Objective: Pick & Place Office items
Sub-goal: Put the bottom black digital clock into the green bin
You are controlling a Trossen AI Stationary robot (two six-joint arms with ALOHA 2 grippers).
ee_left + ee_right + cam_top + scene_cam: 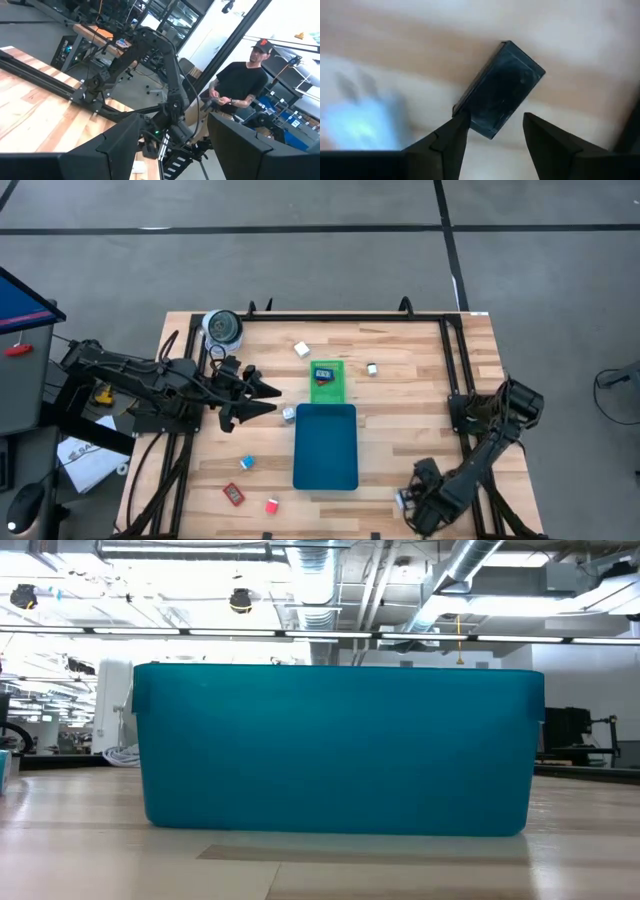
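In the right wrist view a dark, glassy rectangular block (pixel 502 87) shows against the wood. My right gripper (pixel 492 117) points down, its fingers on either side of the block's near end. From above, that gripper (pixel 408 500) is at the table's near right, beside a whitish piece (pixel 400 498). My left gripper (pixel 270 400) is held level and open with nothing between its fingers, left of the small green tray (pixel 330 392), which holds a blue-and-black item (pixel 323 375). The teal tray (pixel 325 445) stands mid-table. My right gripper has one fingertip (pixel 460 122) showing right at the block's near corner (pixel 470 112). I cannot tell whether it touches.
Small pieces lie scattered: white (pixel 302 350) and silvery (pixel 372 368) at the far side, silvery (pixel 288 413) by the teal tray, blue (pixel 247 463) and red (pixel 233 494) at the near left. A round roll (pixel 222 328) sits far left. A person (pixel 240 90) stands beyond the table.
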